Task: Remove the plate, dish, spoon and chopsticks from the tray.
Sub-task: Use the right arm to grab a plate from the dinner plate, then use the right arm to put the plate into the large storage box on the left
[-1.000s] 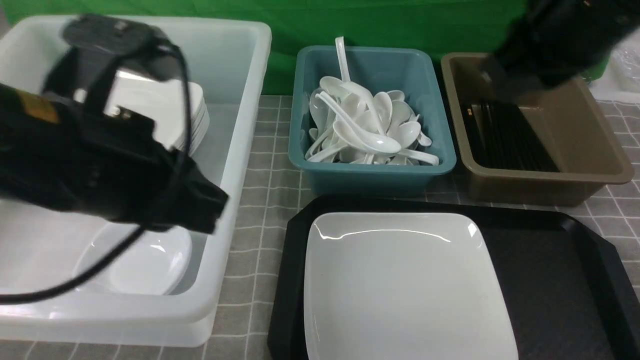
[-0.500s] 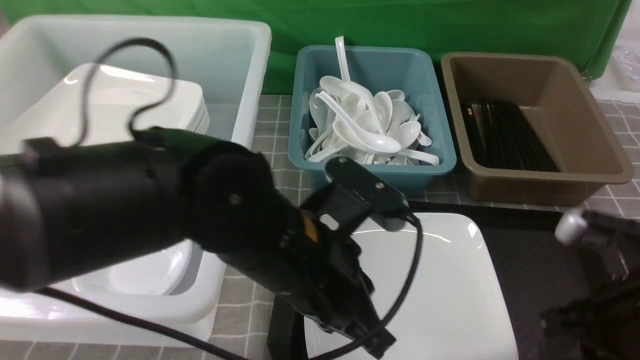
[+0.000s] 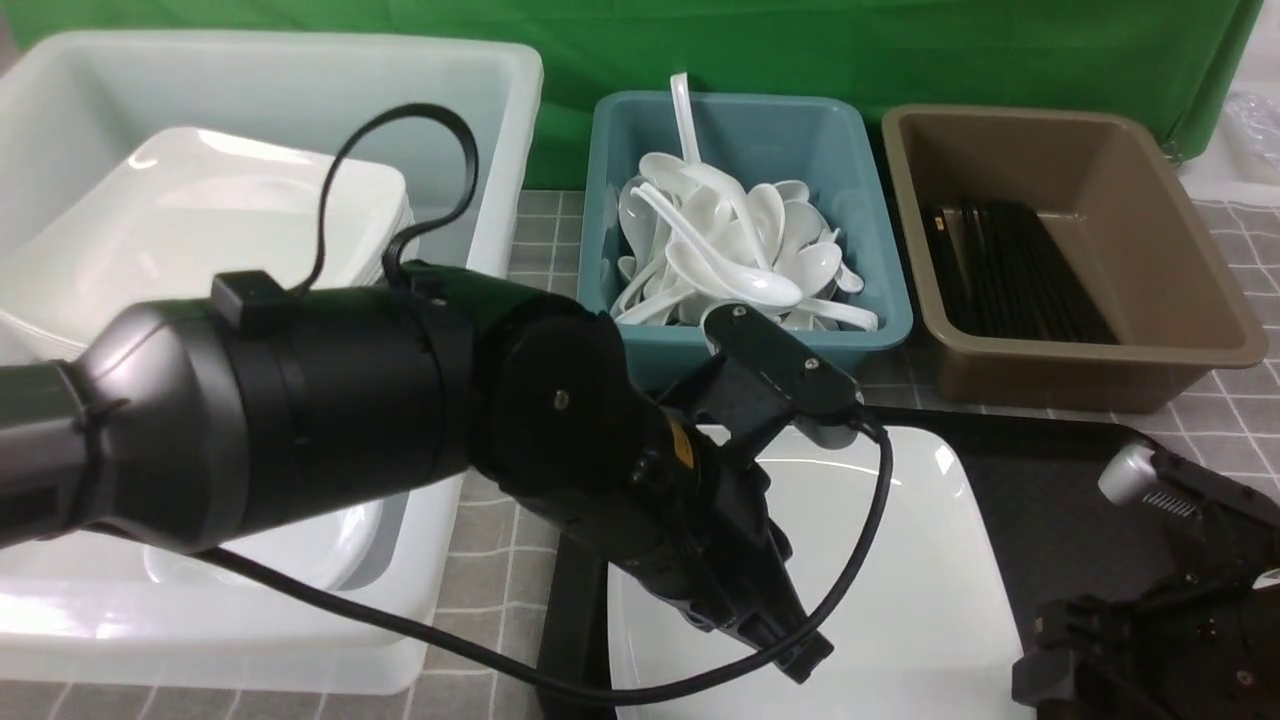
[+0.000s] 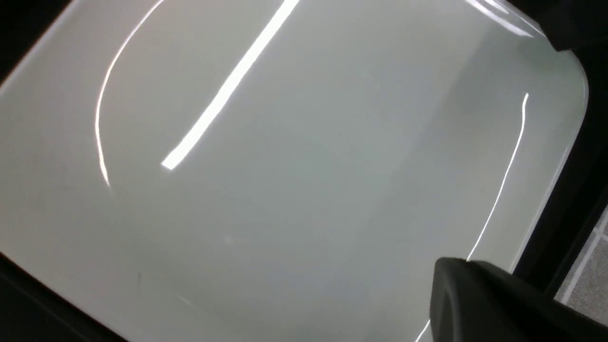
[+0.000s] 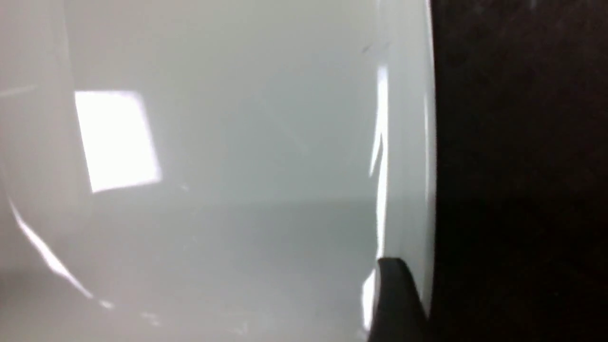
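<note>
From the front, the plate (image 3: 900,580) lies on the left part of the tray (image 3: 1090,500), which sits on a grey checked cloth (image 3: 530,300). The left arm reaches across from the left, and the left gripper (image 3: 800,660) hangs low over the plate's near left part with its jaws pressed together and nothing between them. The right gripper (image 3: 1060,660) sits at the near right, by the plate's right edge above the tray; whether its jaws are spread I cannot tell. Beyond the tray stand two bins, and a third to its left. The white bin (image 3: 480,120) on the left holds a stack of plates (image 3: 200,220) and a dish (image 3: 330,545) partly hidden by the arm. The teal bin (image 3: 870,330) in the middle is heaped with spoons (image 3: 730,250). The brown bin (image 3: 1180,300) on the right holds chopsticks (image 3: 1020,275) lying together on its floor. In the left wrist view, the plate (image 4: 285,166) fills nearly the whole picture, with the tray (image 4: 570,213) showing as a dark band along its edge and a bit of cloth (image 4: 589,266) past that; one dark finger (image 4: 498,304) shows close by the plate's edge. In the right wrist view, the plate (image 5: 213,166) meets the tray (image 5: 522,166) along a straight rim, and one dark finger (image 5: 394,299) shows right at that rim; contact is not clear.
</note>
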`<state>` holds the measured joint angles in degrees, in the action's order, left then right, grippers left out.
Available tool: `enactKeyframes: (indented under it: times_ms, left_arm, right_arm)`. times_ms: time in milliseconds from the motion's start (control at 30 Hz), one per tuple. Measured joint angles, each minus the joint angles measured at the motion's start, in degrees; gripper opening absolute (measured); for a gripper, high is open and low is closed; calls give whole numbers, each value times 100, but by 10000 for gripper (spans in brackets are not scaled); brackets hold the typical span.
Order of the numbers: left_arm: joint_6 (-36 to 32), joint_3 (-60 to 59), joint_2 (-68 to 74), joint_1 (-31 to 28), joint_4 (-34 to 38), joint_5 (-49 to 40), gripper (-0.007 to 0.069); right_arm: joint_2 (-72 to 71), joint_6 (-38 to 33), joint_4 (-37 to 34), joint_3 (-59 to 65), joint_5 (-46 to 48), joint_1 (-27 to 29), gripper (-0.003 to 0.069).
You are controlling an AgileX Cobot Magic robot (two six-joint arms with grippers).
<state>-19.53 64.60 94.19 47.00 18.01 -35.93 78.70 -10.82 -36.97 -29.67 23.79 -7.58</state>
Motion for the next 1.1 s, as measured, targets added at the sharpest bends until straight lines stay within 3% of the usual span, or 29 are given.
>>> enactKeyframes:
  times_ms: [267,333,367,467,567,700,833,1100]
  left_arm:
    - [0,0,19,0,-105,20,3]
    - [0,0,19,0,-136,20,3]
    - [0,0,19,0,-136,20,3]
    - [0,0,19,0,-221,-37,3]
    - [65,0,19,0,-354,-241,3]
    - [548,12,-6,0,-819,-416,3]
    - [1236,83,-263,0,-1549,-466,3]
    - [1773,533,-744,0,-2106,-556,3]
  right_arm:
    - [535,-210,-350,-21,-597,-632,403]
    - [627,-315,-386,-41,-788,-809,337]
    - [627,-315,-386,-41,-788,-809,337]
    - [646,-364,-513,-47,-979,-922,217]
    - [601,-379,-572,-42,-1016,-972,217]
    - [184,-401,-477,2,-887,-976,188]
    - [-821,-388,-440,17,-785,-987,81]
    - [-2131,-354,-242,30,-711,-1030,56]
